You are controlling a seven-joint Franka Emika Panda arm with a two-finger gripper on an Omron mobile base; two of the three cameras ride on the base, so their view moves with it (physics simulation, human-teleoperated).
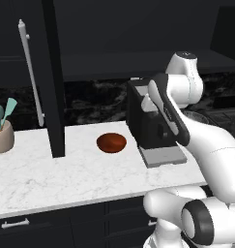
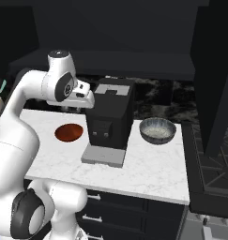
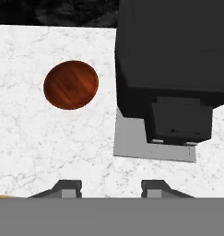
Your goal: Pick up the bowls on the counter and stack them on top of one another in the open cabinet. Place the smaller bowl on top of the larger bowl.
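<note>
So on my hand cam the gripper is pointing straight down at the counter, and I can see both finger tips poking up at the bottom with a wide gap between them, jaws spread well apart, nothing but bare marble showing through the gap. It's got hold of nothing and isn't touching anything, it just hangs above the slab. The smaller bowl, the glossy reddish-brown one, sits upright on the counter up and to the left of the fingers in that view, well apart from them. Right beside it is a black coffee machine with its grey drip tray, which is the nearest thing to the claw but still not in contact. From the left base view the smaller bowl is on the marble between the coffee machine and the edge of the open cabinet's door with its long silver bar handle, and a beige utensil pot stands off at the far left. The arm's wrist is up beside the top of the machine. In the right base view the larger bowl, grey and mottled, sits on the counter on the other side of the coffee machine from the smaller bowl, so the two bowls are well apart with the machine between them. Both bowls rest on the counter.
</note>
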